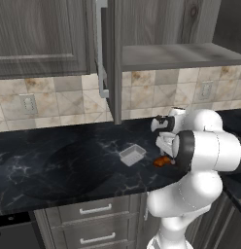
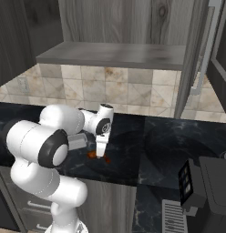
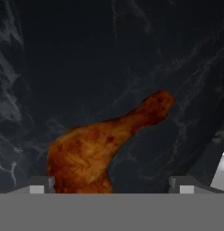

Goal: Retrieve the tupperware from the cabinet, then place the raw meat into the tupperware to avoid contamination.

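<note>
Glossy orange-brown, the raw drumstick (image 3: 98, 149) is lying low-centre on black marble between the gripper's (image 3: 111, 185) wide-spread fingertips.

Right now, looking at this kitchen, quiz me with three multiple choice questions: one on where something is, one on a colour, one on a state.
1. Where does the tupperware sit?
A. on the cabinet shelf
B. on the dark counter
C. in a drawer

2. What colour is the raw meat?
A. orange-brown
B. pale pink
C. green

3. How does the pincer stand?
A. shut on the tupperware
B. shut and empty
C. open above the raw meat

Answers:
1. B: the container rests on the black marbled counter, below the open cabinet.
2. A: the hand view shows a glossy orange-brown drumstick.
3. C: the two fingertips stand wide apart with the meat lying on the counter between and beyond them, not gripped.
</note>
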